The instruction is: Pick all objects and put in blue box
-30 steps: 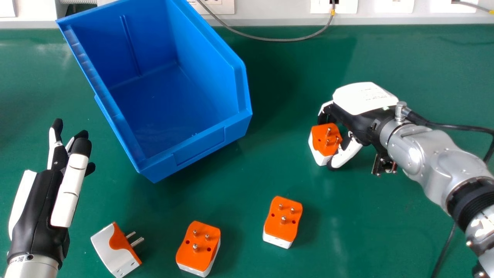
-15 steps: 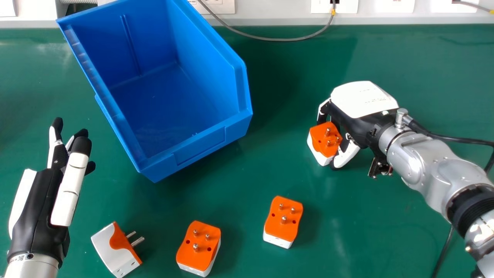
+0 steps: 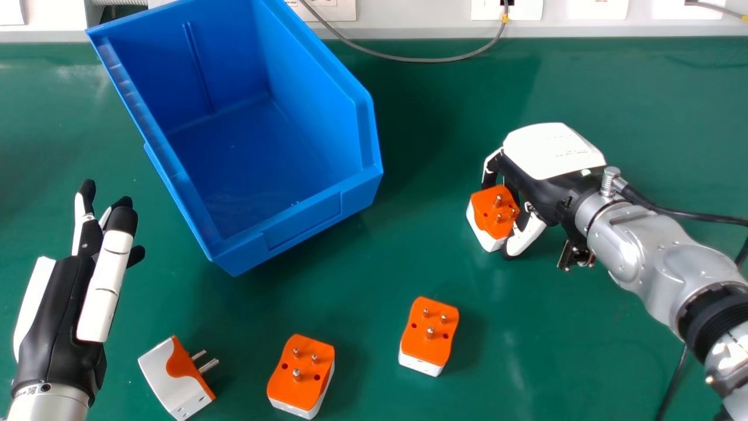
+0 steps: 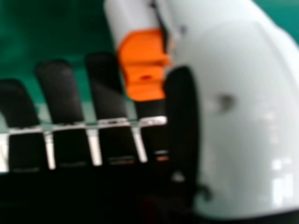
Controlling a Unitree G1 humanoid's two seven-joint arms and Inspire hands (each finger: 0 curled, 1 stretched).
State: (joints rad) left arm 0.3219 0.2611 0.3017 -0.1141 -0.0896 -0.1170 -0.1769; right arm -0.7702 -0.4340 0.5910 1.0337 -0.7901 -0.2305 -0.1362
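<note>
In the head view my right hand [image 3: 537, 175] is curled round an orange and white plug adapter [image 3: 494, 213], held between fingers and thumb at the table's right. The right hand view has the adapter [image 4: 142, 70] between my right hand's [image 4: 180, 107] thumb and fingers. Three more adapters lie on the green table: one on its side [image 3: 178, 377] at lower left, one pins-up [image 3: 301, 374] at lower centre, another pins-up [image 3: 429, 333] farther right. The blue box [image 3: 304, 217] stands empty at upper left. My left hand [image 3: 64, 310] rests open at the left, fingers extended away.
A grey cable [image 3: 409, 59] loops over the table's back edge from the wall sockets. Another black cable [image 3: 678, 374] runs beside the right forearm. Green tabletop [image 3: 421, 234] lies between the box and my right hand.
Over the last second my right wrist has shifted slightly, the held adapter barely moving with it. The left hand, box and other adapters have kept their places.
</note>
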